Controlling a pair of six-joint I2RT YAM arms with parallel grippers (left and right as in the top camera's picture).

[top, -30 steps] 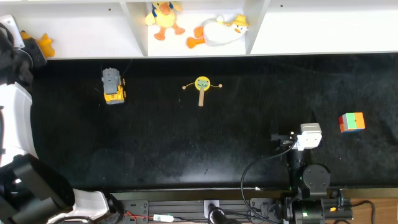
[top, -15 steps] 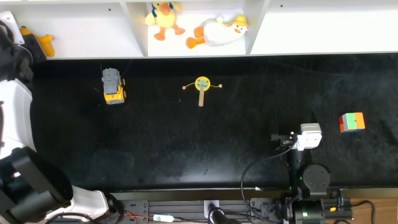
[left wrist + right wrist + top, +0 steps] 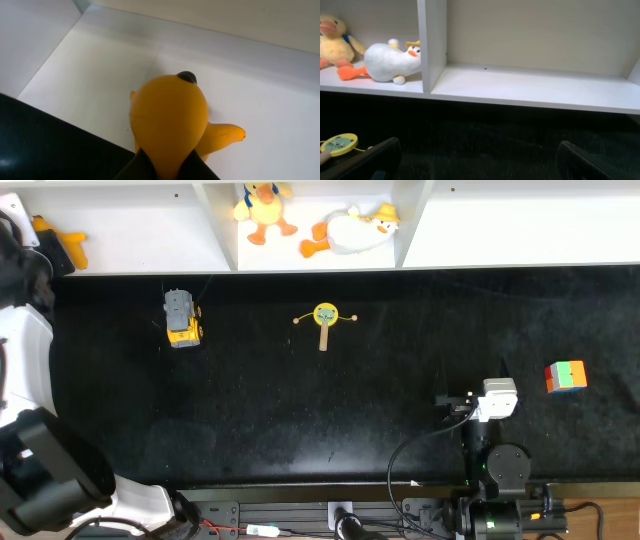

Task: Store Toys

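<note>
Orange toy (image 3: 169, 115) is pinched low down between the 2 fingers of your left gripper (image 3: 169, 169). It is inside the left compartment of the white shelf (image 3: 500, 240), just past the front lip. The left wrist view shows white floor around the toy, with the side wall and back wall standing apart from it. You cannot tell whether the toy touches the floor.

The top view adds the divider to the middle compartment, where a yellow duck plush (image 3: 262, 208) and a white goose plush (image 3: 350, 230) lie side by side. On the black mat (image 3: 400, 350), a yellow-and-grey toy truck (image 3: 182, 317) sits near the shelf edge on the left. A small rattle drum (image 3: 325, 320) sits near the middle, and a colour cube (image 3: 565, 376) is far to the right.

Your right gripper (image 3: 479, 146) is held high over the mat between drum and cube, fingers spread wide, facing the right compartment. Its wrist view also catches the drum and both plush toys.
</note>
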